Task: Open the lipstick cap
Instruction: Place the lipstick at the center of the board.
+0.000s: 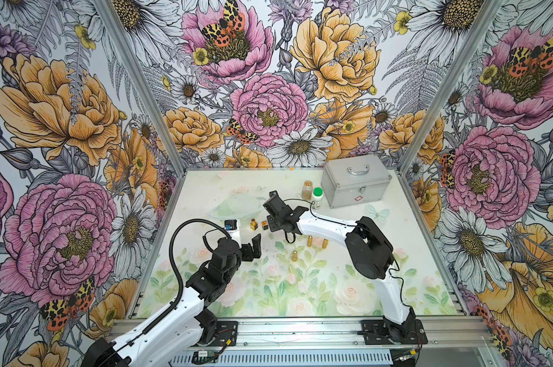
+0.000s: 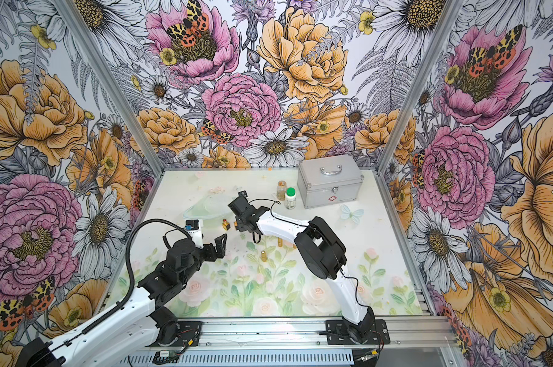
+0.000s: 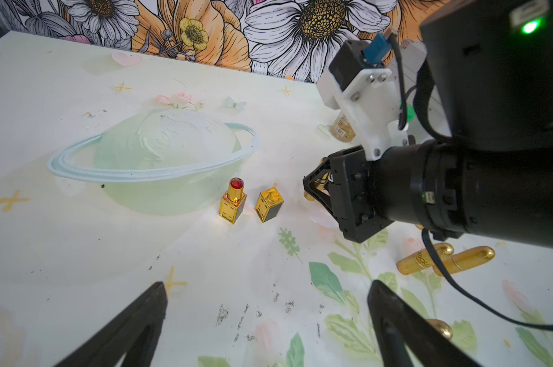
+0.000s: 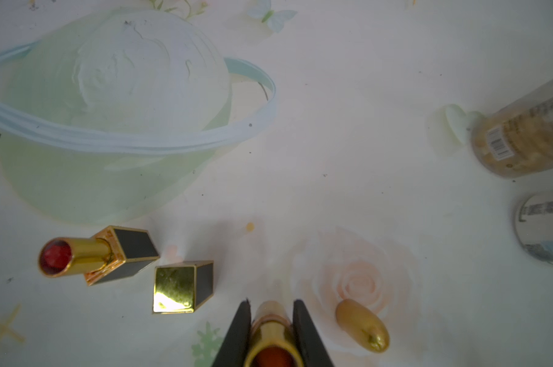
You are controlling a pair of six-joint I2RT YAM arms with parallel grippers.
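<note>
- Two claws: the left claw (image 3: 267, 286), nearest, is spread wide and empty; the round gold lipstick (image 4: 270, 330) lies ahead, to its right.
- Three more gold tubes (image 1: 309, 240) sit on the counter (image 1: 348, 286) in a top view.
- Right claw (image 4: 271, 303) pinches that lipstick, long axis in line with the claw.
- One square lipstick (image 1: 253, 224) stands uncapped, one square cap (image 1: 265, 225) beside.
- Two bottles (image 1: 317, 197), one metal case (image 1: 356, 187) farthest.
</note>
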